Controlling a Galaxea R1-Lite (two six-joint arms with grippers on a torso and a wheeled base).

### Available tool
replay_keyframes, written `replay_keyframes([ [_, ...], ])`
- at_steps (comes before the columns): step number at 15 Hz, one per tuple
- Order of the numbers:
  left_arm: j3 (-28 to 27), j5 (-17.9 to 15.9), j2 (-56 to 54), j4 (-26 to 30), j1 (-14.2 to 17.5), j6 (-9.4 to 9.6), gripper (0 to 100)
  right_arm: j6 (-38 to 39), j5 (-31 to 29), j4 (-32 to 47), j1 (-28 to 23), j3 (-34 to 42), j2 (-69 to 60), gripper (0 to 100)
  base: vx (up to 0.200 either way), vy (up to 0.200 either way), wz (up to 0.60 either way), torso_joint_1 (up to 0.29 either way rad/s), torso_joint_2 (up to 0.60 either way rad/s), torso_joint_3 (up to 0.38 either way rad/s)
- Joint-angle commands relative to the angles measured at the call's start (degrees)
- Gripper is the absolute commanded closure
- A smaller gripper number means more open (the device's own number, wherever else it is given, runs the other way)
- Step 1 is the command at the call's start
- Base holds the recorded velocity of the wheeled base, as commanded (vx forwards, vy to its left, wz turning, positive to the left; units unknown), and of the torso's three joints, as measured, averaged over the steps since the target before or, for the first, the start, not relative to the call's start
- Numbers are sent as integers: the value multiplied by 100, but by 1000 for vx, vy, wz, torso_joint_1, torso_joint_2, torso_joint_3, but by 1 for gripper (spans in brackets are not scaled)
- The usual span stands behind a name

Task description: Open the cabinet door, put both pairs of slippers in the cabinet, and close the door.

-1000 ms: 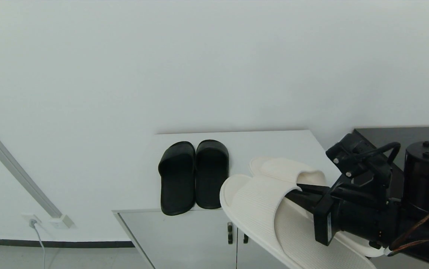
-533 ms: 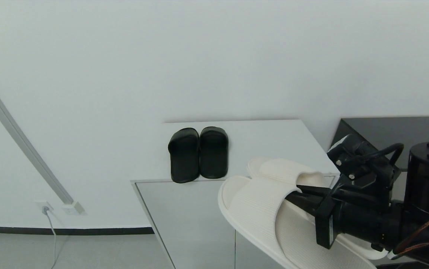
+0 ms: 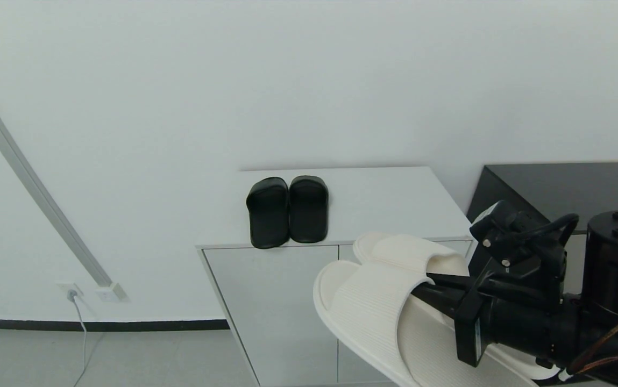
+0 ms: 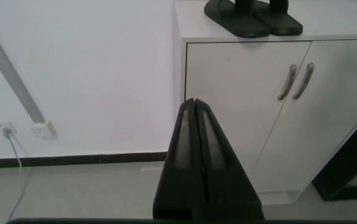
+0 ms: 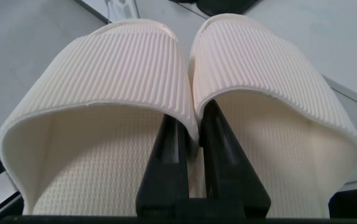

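Standing shut, the white cabinet (image 3: 271,301) is a smooth, boxy unit with two flat doors. The cream slippers (image 3: 384,306), ribbed fabric with rounded toes, are held in front of its right door: the right gripper (image 5: 193,127) has one finger inside each slipper and pinches their inner strap edges together. The black slippers (image 3: 288,210), matte and rubbery, sit side by side at the cabinet top's front edge. The left gripper (image 4: 194,109) is empty, its fingers pressed together. Two slim curved metal handles (image 4: 295,81) flank the door seam.
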Motion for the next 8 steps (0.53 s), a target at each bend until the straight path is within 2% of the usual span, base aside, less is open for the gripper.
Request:
replay_keyframes([
  [1, 0, 1, 8, 0, -1, -1, 100, -7, -4, 8, 5, 13, 41, 100, 0, 0, 0, 0, 0, 0],
  [6, 0, 1, 8, 0, -1, -1, 100, -7, -4, -1, 5, 48, 120, 100, 0, 0, 0, 0, 0, 0],
  [8, 0, 1, 8, 0, -1, -1, 100, -7, -4, -1, 5, 48, 129, 100, 0, 0, 0, -110, 283, 159],
])
